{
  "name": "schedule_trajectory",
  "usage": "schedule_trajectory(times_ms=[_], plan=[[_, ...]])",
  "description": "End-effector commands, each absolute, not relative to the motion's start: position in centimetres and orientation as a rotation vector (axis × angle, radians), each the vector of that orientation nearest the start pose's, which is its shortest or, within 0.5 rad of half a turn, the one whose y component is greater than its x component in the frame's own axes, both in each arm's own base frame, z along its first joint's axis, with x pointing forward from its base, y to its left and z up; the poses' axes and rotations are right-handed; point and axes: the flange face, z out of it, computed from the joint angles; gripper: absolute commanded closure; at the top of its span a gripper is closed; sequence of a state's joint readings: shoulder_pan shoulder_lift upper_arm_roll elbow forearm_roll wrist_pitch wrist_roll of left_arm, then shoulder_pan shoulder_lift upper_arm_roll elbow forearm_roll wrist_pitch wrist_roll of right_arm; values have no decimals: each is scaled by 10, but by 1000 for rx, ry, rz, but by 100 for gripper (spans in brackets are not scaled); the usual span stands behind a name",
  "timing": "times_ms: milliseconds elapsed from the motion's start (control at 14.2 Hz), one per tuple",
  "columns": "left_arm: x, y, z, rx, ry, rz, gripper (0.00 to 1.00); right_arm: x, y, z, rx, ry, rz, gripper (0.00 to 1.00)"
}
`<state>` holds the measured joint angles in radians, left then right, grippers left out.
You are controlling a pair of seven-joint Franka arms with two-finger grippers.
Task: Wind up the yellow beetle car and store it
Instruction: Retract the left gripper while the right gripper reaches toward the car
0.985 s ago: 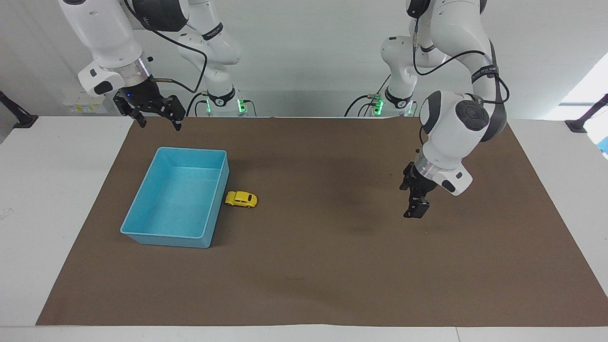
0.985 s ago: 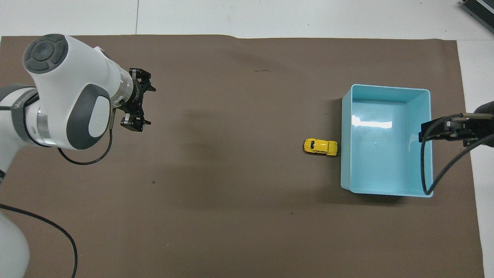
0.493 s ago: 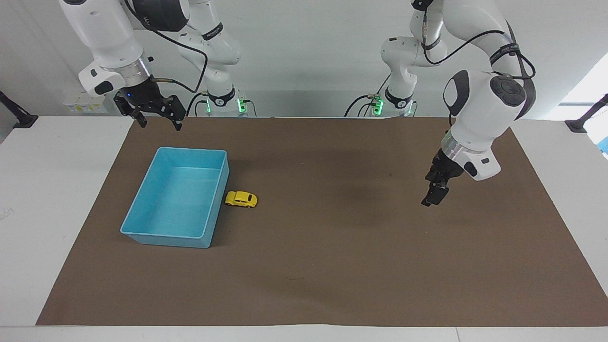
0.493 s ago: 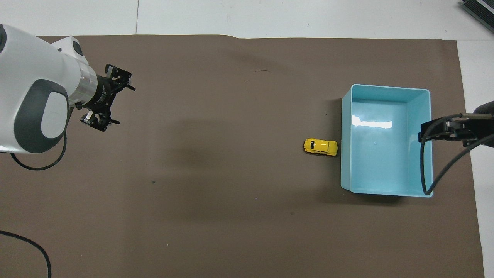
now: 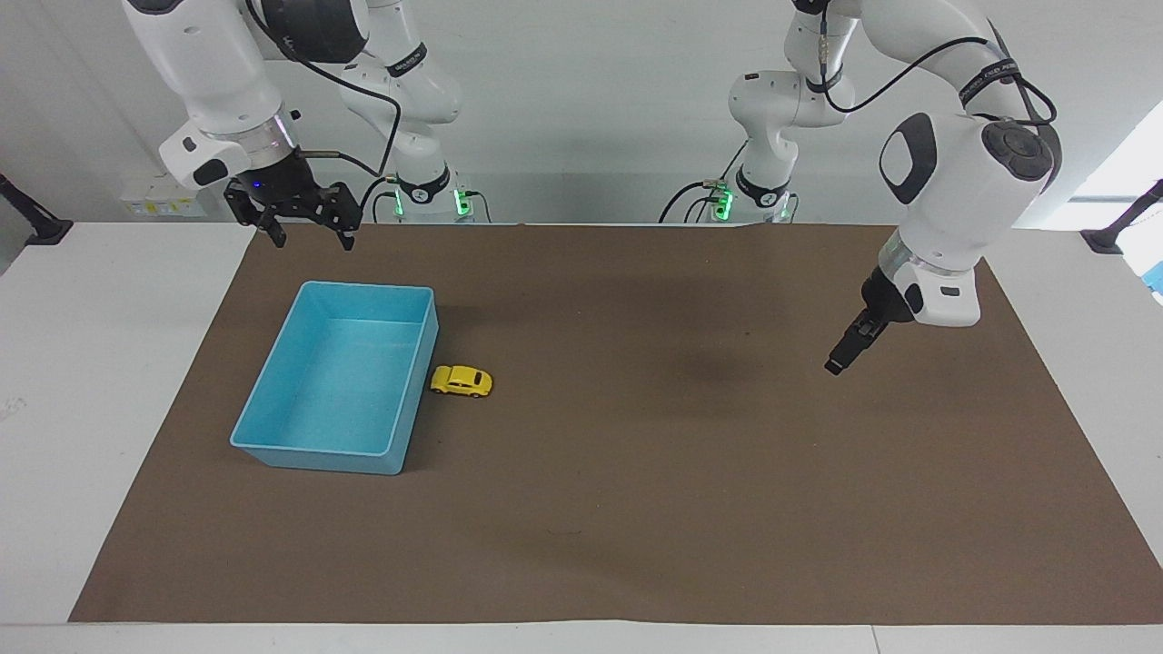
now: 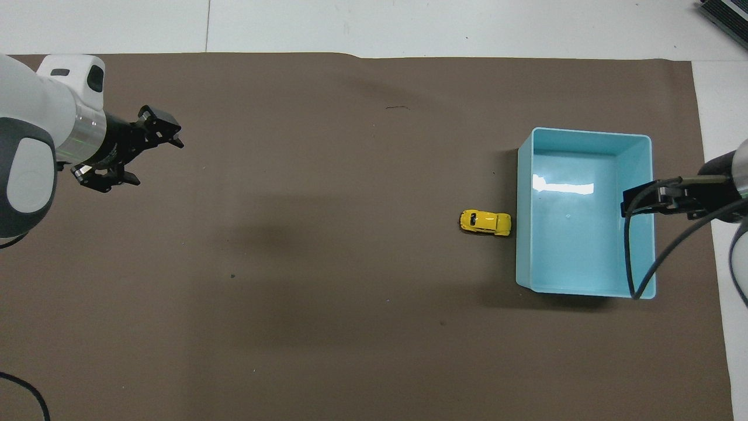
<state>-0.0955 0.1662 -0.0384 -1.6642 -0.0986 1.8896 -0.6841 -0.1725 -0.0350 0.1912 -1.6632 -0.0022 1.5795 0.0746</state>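
The yellow beetle car (image 5: 462, 381) (image 6: 485, 223) stands on its wheels on the brown mat. It sits right beside the blue bin (image 5: 367, 286) (image 6: 590, 133), on the side toward the left arm's end of the table. The bin has nothing in it. My right gripper (image 5: 309, 238) hangs open in the air over the bin, and holds nothing. My left gripper (image 5: 840, 356) (image 6: 156, 161) is open, holds nothing, and is raised over bare mat at the left arm's end, well away from the car.
The brown mat (image 5: 636, 509) covers most of the white table (image 5: 82, 381). A cable (image 6: 640, 266) from the right wrist hangs over the bin's corner in the overhead view. Black clamp stands (image 5: 32, 222) sit at the table's ends.
The left arm has swung back and upward toward its own end of the table, and its gripper has turned. The right gripper shifted slightly. Car and bin have not moved.
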Motion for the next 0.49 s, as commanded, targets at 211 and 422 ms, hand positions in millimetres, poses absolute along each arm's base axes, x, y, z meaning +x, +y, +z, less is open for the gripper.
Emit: schedule_trajectory(times_ms=[211,422], plan=[[600,-70,526,-3190,-308,-55,0,545,44,547,-3122,268,81,0],[596,-57,532,-3158,-109,-55,0,545,60,515,-3117,338,89,0]])
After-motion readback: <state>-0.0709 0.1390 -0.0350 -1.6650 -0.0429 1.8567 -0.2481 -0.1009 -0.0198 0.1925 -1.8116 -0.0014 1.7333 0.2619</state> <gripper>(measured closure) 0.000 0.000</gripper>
